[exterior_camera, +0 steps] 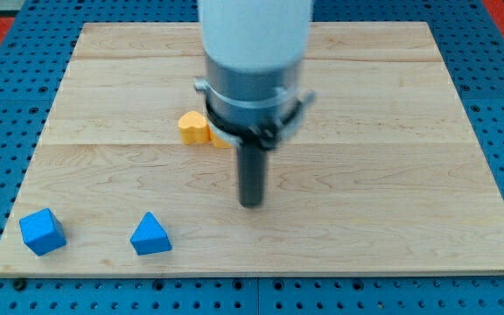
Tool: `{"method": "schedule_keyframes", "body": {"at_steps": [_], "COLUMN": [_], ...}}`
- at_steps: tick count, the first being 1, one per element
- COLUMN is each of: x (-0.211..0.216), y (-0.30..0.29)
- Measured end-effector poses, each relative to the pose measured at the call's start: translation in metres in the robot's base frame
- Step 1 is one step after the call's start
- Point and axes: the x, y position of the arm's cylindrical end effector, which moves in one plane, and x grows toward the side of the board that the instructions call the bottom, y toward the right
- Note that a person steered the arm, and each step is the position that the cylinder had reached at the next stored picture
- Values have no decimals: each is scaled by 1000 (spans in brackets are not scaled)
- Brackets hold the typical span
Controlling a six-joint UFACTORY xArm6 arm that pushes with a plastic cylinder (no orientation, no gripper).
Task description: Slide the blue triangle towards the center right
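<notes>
The blue triangle (150, 235) lies on the wooden board (392, 184) near the view's bottom left. My tip (251, 204) moves just over the board near its middle, to the right of and a little above the triangle, well apart from it. The arm's white and grey body hangs over the board's top middle.
A blue cube (42, 232) sits at the bottom left corner, left of the triangle. A yellow heart-shaped block (194, 128) lies left of the rod, and the arm partly hides something orange beside it. A blue perforated surface surrounds the board.
</notes>
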Motion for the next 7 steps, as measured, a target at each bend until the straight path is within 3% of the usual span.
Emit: {"method": "schedule_keyframes", "body": {"at_steps": [1, 3, 4, 6, 7], "x": [-1, 66, 91, 77, 60], "y": [-97, -112, -81, 82, 72]}}
